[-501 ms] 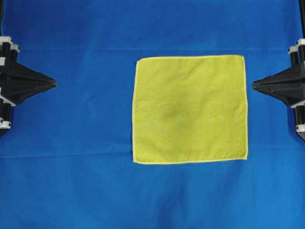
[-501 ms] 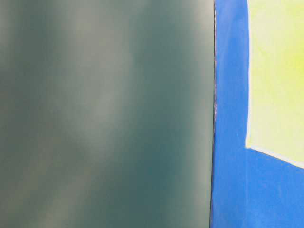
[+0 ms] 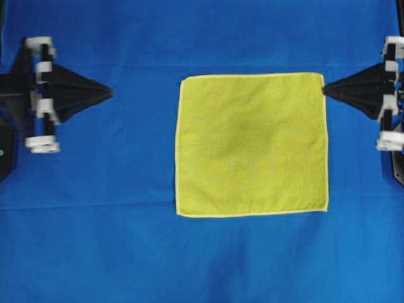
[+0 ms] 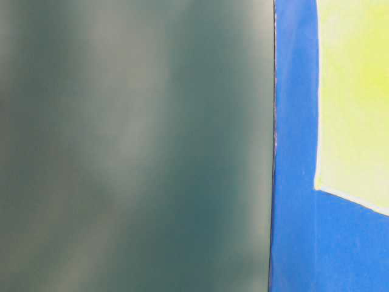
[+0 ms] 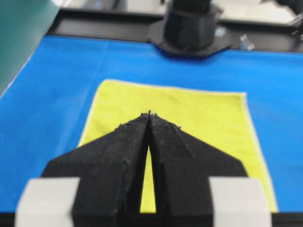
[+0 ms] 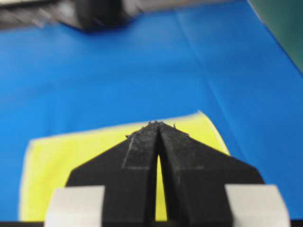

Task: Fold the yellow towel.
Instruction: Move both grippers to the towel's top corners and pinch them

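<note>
Since the thin, soft, bright yellow-green square microfibre towel (image 3: 252, 144) is lying flat on the blue-clothed worktop (image 3: 95, 240), it is looking light and floppy; a corner suits pinching; the right tool (image 3: 325, 91), pressed together, is nearing one; the left tool (image 3: 110, 93), likewise pressed together, is sitting well apart.

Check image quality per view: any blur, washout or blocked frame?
Overhead: sharp on the yellow towel; slight motion blur on both arms. Table-level: a defocused grey-green surface fills most of the frame, and the towel strip at right looks washed out. Left wrist: left pincer soft, close to the lens. Right wrist: background smeared, right pincer and towel edges soft.
</note>
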`<move>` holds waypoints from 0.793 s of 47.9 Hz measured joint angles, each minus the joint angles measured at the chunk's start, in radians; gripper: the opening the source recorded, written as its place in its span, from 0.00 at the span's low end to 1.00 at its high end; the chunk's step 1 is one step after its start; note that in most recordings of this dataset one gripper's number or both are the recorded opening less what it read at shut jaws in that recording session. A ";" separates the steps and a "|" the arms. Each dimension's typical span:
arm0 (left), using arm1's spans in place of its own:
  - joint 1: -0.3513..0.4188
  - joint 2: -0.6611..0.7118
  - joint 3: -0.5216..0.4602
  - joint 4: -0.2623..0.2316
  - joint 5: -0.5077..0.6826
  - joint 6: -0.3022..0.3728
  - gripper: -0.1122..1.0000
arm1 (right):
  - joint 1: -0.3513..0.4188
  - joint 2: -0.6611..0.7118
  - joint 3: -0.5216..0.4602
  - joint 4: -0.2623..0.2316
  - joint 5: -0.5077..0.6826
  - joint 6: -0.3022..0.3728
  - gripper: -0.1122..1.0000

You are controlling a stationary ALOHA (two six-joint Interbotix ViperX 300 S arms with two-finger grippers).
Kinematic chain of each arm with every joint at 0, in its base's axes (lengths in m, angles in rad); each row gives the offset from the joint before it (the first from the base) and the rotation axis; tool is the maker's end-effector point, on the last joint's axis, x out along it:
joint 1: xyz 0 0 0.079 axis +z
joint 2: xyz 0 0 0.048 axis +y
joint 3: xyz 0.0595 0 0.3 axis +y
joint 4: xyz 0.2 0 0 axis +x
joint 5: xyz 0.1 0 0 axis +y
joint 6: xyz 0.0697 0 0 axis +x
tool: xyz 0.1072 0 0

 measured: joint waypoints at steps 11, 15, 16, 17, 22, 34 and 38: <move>0.074 0.202 -0.098 -0.002 0.015 0.000 0.41 | -0.202 0.087 0.002 -0.008 0.118 0.005 0.13; 0.095 0.278 -0.137 0.000 0.023 0.000 0.64 | -0.278 0.144 0.005 -0.020 0.135 0.005 0.32; 0.100 0.295 -0.146 -0.002 0.023 0.000 0.69 | -0.295 0.160 0.005 -0.023 0.135 0.005 0.37; 0.104 0.313 -0.155 -0.002 0.025 0.000 0.74 | -0.308 0.175 0.005 -0.029 0.135 0.005 0.42; 0.135 0.419 -0.196 -0.002 0.025 0.000 0.85 | -0.371 0.275 0.005 -0.061 0.135 0.006 0.65; 0.198 0.666 -0.285 -0.002 -0.009 0.000 0.85 | -0.442 0.508 0.005 -0.114 0.054 0.005 0.65; 0.207 0.738 -0.313 -0.002 -0.018 0.000 0.85 | -0.448 0.578 0.005 -0.121 0.014 0.005 0.65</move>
